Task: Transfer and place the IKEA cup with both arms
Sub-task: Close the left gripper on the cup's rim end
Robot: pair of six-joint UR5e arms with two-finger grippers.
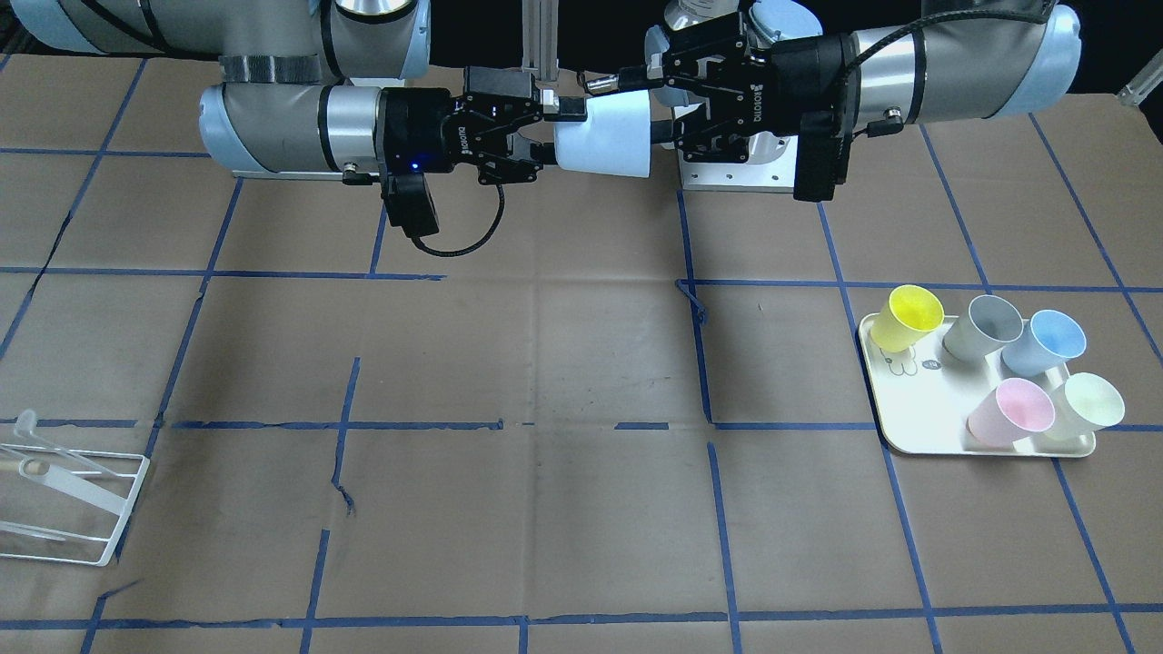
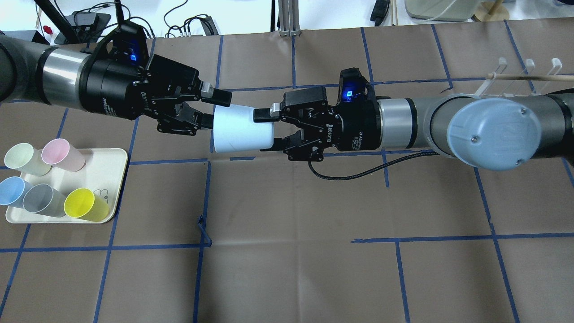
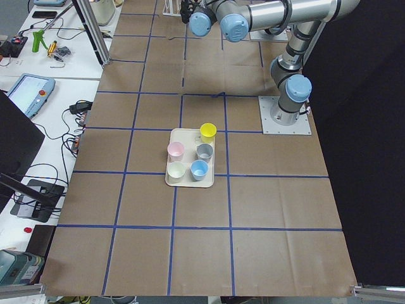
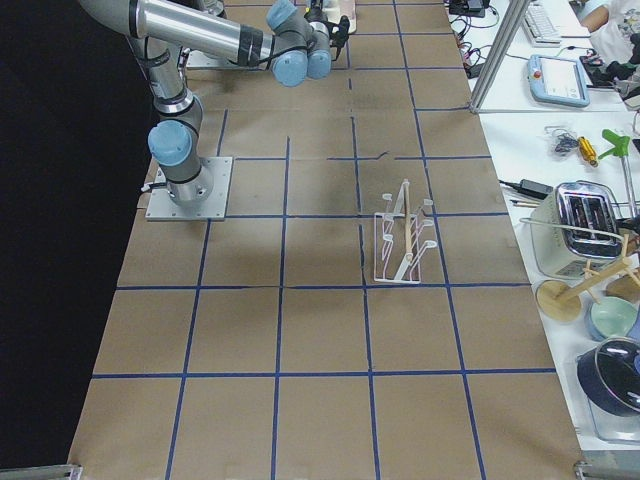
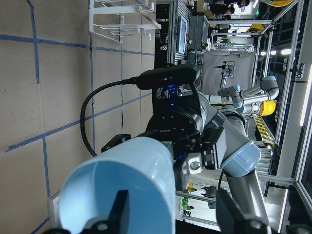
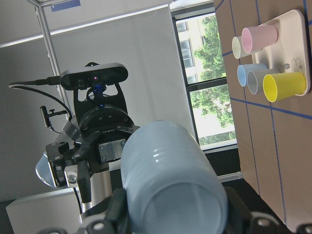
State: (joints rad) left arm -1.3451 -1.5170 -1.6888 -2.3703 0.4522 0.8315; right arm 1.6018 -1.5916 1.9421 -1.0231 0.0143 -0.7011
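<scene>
The pale-blue IKEA cup (image 2: 240, 130) hangs on its side in the air between the two arms, above the middle of the table. It also shows in the front view (image 1: 604, 136). My right gripper (image 2: 270, 130) is shut on the cup's narrow base, with a finger on each side of it in the right wrist view (image 6: 165, 170). My left gripper (image 2: 219, 111) is open at the cup's wide mouth. In the left wrist view one finger reaches inside the cup (image 5: 146, 161) and the other stands well clear outside the rim.
A cream tray (image 2: 112, 157) at the robot's left holds yellow (image 2: 85, 204), grey (image 2: 42, 199), sky-blue (image 2: 11, 190), pink (image 2: 63, 154) and pale-green (image 2: 24, 159) cups. A white wire rack (image 1: 73, 490) stands at the robot's right.
</scene>
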